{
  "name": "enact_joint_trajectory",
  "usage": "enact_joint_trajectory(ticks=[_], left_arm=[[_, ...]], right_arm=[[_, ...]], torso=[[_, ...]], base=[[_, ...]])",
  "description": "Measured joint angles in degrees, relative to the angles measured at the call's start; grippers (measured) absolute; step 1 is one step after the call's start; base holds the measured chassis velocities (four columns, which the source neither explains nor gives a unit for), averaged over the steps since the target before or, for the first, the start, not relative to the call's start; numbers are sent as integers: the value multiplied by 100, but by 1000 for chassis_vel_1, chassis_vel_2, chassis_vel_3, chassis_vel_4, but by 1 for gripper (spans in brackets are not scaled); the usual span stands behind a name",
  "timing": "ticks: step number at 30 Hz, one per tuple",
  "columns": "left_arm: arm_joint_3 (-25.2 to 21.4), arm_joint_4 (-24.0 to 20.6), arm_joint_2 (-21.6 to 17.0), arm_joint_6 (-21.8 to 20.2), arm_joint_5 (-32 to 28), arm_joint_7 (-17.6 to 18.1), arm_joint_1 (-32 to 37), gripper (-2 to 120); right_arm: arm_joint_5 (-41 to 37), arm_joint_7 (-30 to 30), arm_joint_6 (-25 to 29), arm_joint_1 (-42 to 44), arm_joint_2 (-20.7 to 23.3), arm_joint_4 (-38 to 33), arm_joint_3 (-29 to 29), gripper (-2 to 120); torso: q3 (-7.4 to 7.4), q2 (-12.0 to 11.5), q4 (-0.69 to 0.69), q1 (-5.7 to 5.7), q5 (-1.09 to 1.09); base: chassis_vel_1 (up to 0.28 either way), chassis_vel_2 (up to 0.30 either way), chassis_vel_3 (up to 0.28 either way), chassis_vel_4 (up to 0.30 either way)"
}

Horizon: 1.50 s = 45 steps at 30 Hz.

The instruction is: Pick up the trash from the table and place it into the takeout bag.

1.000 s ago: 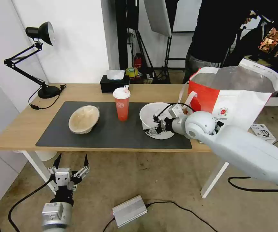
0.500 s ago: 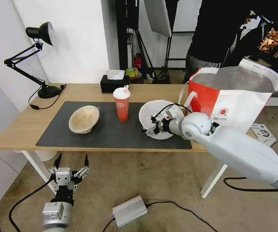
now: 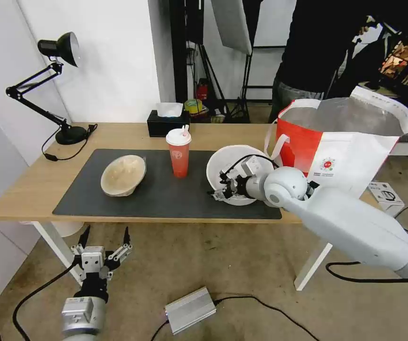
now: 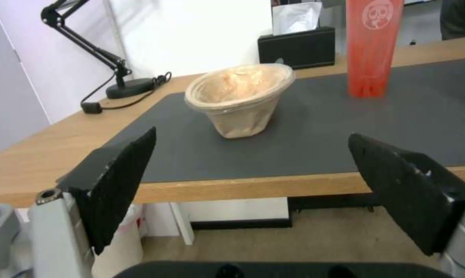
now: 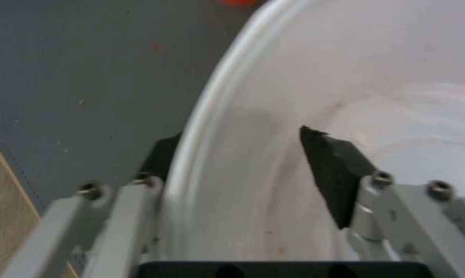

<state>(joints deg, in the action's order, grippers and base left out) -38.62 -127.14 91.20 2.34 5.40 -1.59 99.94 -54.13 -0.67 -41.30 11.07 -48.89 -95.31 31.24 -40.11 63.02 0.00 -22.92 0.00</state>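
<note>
Right pincer (image 3: 222,188) closing around tilted white bowl (image 3: 232,158) rim, takeout bag (image 3: 350,147) just beside.

Even, bright indoor light with soft shadows; the head view bows at its edges, the right wrist view blurs close up.

arms: smooth light-grey shells, rounded joint showing | right gripper (image 3: 219,187): silver linkages wearing hex screws, black pads, black cable looping over | left gripper (image 3: 103,240): black pointed fingers, silver block, black cable trailing
</note>
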Motion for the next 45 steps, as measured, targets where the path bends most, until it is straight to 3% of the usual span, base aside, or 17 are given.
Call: enact_joint_trajectory(ticks=[1,5,9,10,12,29,45], left_arm=[[0,-7,0,0,-1,1,1,100],[-2,-14,0,0,-2,2,3,100],[-2,-15,0,0,-2,2,4,100],[-1,-17,0,0,-3,2,5,100],[-1,-23,0,0,-3,3,6,100],[-4,-37,1,0,-3,7,21,100],[13,-81,2,0,0,7,40,100]], right_arm=[[-6,6,0,-1,2,-7,0,41],[-16,17,1,-11,13,-35,0,26],[-19,21,1,-18,15,-36,1,21],[-38,33,1,-29,16,-43,4,10],[-55,53,1,-37,16,-48,5,1],[-219,237,0,-31,35,-176,18,0],[-433,328,-1,-156,406,-948,147,0]], torso=[[0,0,1,0,0],[0,0,0,0,0],[0,0,0,0,0],[0,0,0,0,0],[1,0,1,0,-1],[0,0,0,0,0],[0,1,0,0,1]], base=[[0,0,0,0],[0,0,0,0],[0,0,0,0],[0,0,0,0],[0,0,0,0],[0,0,0,0],[0,0,0,0]])
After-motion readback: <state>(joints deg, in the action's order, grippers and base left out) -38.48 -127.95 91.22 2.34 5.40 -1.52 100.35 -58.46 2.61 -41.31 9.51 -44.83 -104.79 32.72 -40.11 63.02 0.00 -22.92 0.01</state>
